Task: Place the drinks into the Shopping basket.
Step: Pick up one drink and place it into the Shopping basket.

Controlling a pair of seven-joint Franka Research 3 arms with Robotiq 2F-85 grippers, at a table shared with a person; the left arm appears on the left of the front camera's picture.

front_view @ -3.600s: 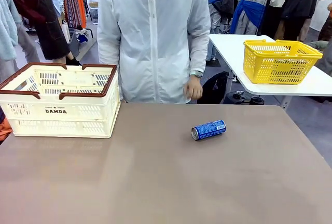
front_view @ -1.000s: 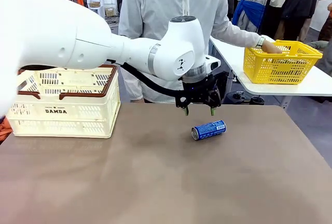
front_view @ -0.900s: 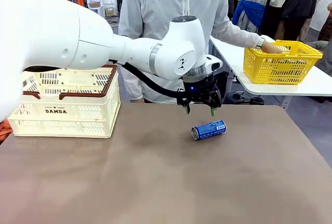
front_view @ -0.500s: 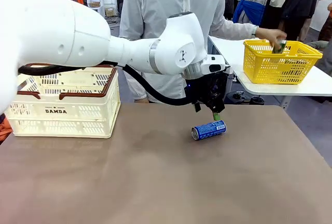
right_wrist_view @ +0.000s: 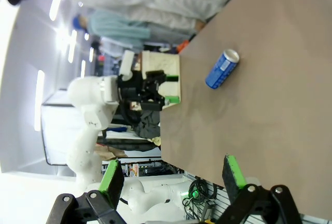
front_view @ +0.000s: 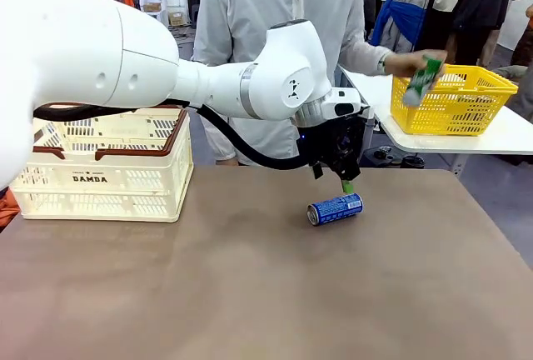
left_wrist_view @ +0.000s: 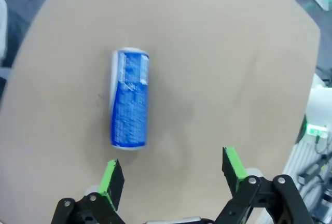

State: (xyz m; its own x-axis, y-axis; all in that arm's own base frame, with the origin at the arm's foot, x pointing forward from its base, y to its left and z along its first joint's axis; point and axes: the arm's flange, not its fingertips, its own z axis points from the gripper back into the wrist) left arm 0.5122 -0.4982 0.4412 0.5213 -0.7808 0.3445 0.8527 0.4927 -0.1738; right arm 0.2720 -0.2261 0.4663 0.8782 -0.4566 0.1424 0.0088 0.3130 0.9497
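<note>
Well inside the table point(front_view: 250, 293) edges, blue can point(front_view: 335, 208) lies near left gripper point(front_view: 333, 181).

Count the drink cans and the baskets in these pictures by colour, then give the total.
Blue slim metal can: 1
Green slim metal can: 1
Cream-white slotted plastic basket with brown rim: 1
Yellow plastic mesh basket: 1
Total: 4
</note>
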